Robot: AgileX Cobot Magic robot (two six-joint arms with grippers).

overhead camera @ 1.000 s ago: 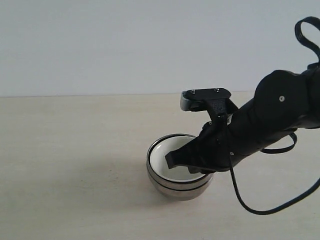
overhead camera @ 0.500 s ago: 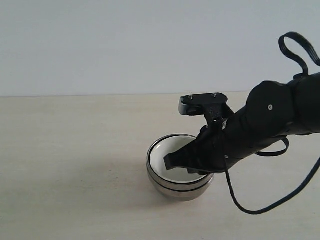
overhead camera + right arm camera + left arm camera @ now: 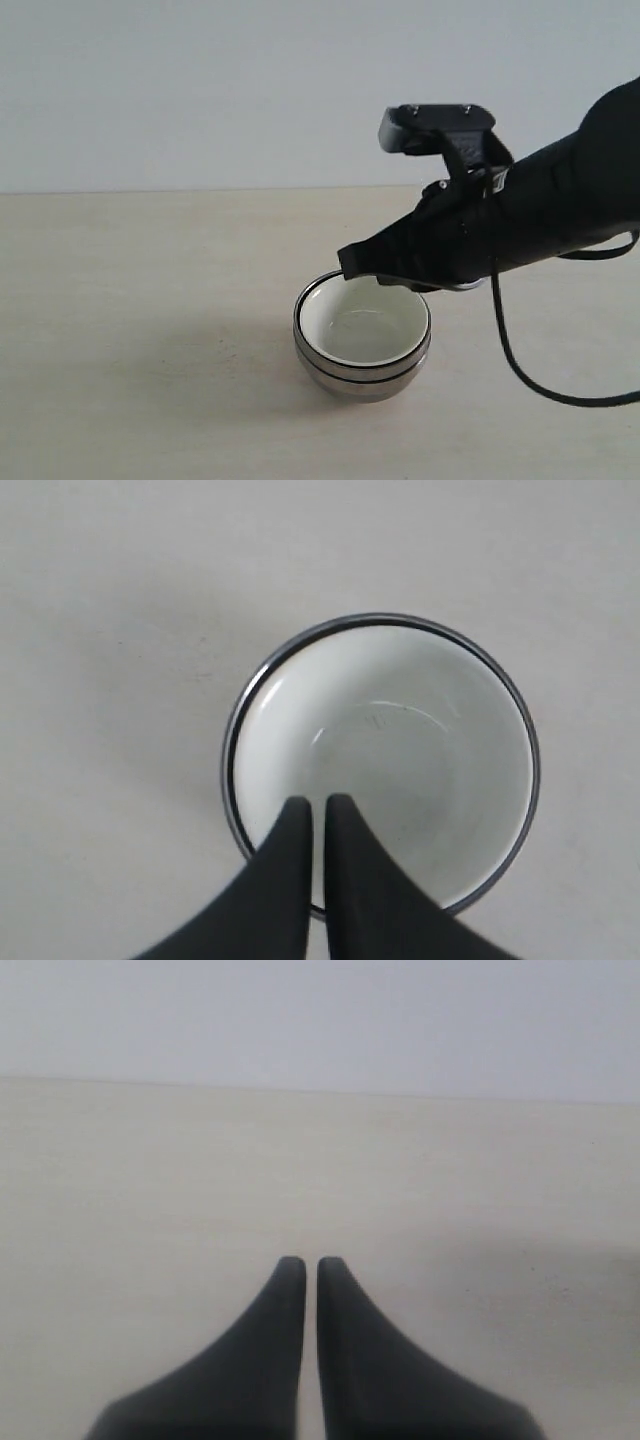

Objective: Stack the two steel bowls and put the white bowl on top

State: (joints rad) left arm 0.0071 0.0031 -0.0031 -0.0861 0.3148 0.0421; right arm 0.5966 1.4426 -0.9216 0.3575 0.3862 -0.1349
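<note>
Ext view: white bowl hides insides of the two steel bowls; its foot is sunk out of sight. Right arm and cable cut by right edge. Wrist views: right gripper covers part of stack rim; left gripper blurred. Both cut at base by frame edge.

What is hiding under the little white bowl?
The small glossy cream-white bowl sits nested in two stacked shiny round steel bowls. Only their rims and outer sides show. Their insides are covered by the white bowl, so what is down there cannot be seen.
</note>
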